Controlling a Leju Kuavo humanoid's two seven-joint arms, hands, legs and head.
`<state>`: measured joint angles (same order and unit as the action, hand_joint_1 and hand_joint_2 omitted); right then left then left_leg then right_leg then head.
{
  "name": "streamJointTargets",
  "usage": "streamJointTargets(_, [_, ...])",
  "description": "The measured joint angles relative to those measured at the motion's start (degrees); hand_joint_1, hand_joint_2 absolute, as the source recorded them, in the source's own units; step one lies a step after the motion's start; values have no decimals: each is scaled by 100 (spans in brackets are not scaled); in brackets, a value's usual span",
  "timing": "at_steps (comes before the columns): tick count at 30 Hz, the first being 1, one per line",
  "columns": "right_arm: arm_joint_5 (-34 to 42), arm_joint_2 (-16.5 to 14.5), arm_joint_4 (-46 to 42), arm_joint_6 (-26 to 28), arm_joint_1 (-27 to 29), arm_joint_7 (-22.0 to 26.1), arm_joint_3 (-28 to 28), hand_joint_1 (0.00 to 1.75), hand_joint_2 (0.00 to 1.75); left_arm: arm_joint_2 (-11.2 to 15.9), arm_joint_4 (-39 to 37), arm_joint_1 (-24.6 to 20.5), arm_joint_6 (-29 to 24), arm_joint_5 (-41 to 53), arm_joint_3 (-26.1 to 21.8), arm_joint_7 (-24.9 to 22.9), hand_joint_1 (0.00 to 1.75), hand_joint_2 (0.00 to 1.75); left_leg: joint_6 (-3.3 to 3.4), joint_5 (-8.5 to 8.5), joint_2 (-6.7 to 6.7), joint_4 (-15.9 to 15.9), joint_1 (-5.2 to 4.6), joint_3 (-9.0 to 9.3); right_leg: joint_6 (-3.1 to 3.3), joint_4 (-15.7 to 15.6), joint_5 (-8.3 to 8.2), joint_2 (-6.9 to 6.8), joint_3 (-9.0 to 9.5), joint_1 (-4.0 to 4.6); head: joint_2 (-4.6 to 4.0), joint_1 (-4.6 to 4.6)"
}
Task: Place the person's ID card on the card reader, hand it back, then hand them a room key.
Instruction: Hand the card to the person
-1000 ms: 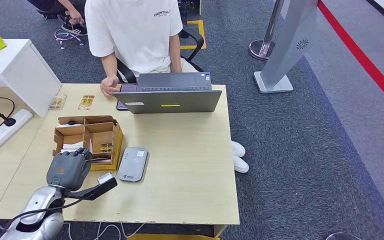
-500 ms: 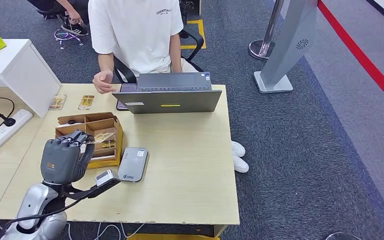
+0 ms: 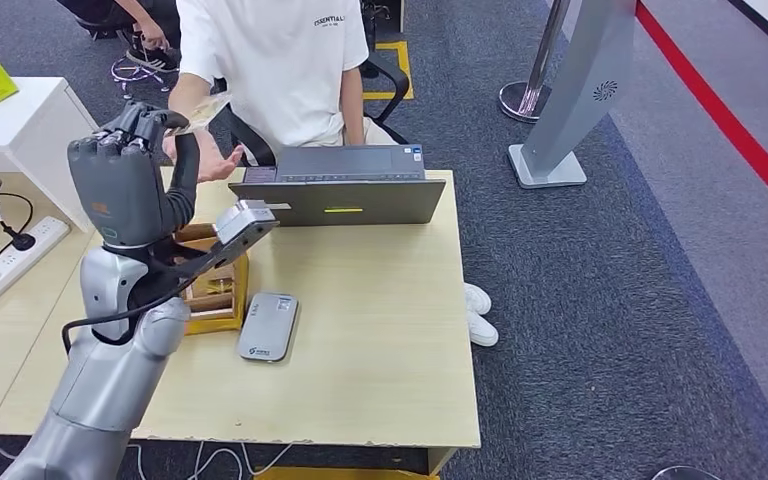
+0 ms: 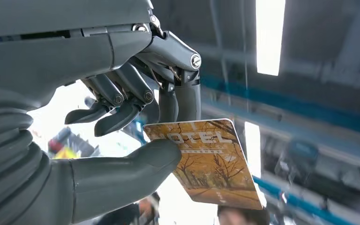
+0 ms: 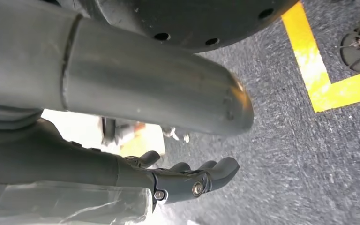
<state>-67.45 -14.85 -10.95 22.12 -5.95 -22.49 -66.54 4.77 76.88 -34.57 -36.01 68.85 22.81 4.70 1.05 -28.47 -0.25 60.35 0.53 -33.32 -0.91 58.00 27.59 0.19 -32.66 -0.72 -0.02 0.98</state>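
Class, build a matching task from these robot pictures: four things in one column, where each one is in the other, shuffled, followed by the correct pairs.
Things:
1. room key card
2. card reader
3. laptop
4. cardboard box

Places:
A. flat on the table, beside the box
B. pinched in the left hand
C. table edge in front of the person
D. partly behind the left arm

Pairs: 1-B, 2-A, 3-C, 4-D
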Motion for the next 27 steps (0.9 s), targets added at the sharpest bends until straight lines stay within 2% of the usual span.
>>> streamJointTargets(4, [-277, 31, 0, -129, -2, 77, 268, 0, 0, -373, -1771, -1127, -285, 686, -2, -353, 175, 175, 2, 10, -8, 2, 0, -10, -1, 1, -8, -8, 0, 0, 0, -6])
streamJointTargets(7, [-339, 49, 0, -153, 10, 90, 389, 0, 0, -570, -2701, -1600, -332, 831, -3, -434, 175, 175, 1, 11, -3, 2, 0, -10, -2, 1, -12, 0, -2, 0, 0, -10])
streamJointTargets(14, [-354, 69, 0, -169, 23, 51, 505, 0, 0, -863, -3645, -1867, -356, 928, -13, -455, 175, 175, 1, 10, -3, 2, 0, -16, -2, 0, -11, 1, -6, 0, 0, -12])
streamJointTargets(21, [-352, 81, 0, -186, 34, 46, 508, 0, 0, -940, -4059, -1914, -366, 905, -49, -419, 175, 175, 1, 10, -2, 1, 0, -16, -2, 0, -11, 1, -8, 0, 0, -11])
streamJointTargets(25, [-350, 87, 0, -192, 37, 46, 509, 0, 175, -955, -4164, -1923, -363, 898, -55, -411, 0, 175, 1, 11, -2, 2, 0, -17, -2, 1, -11, 1, -8, 0, 0, -11])
streamJointTargets(27, [-344, 90, 0, -193, 37, 46, 509, 0, 175, -955, -4233, -1945, -359, 885, -58, -408, 0, 175, 1, 11, -3, 1, 0, -17, -2, 1, -11, 0, -8, 0, 0, -11])
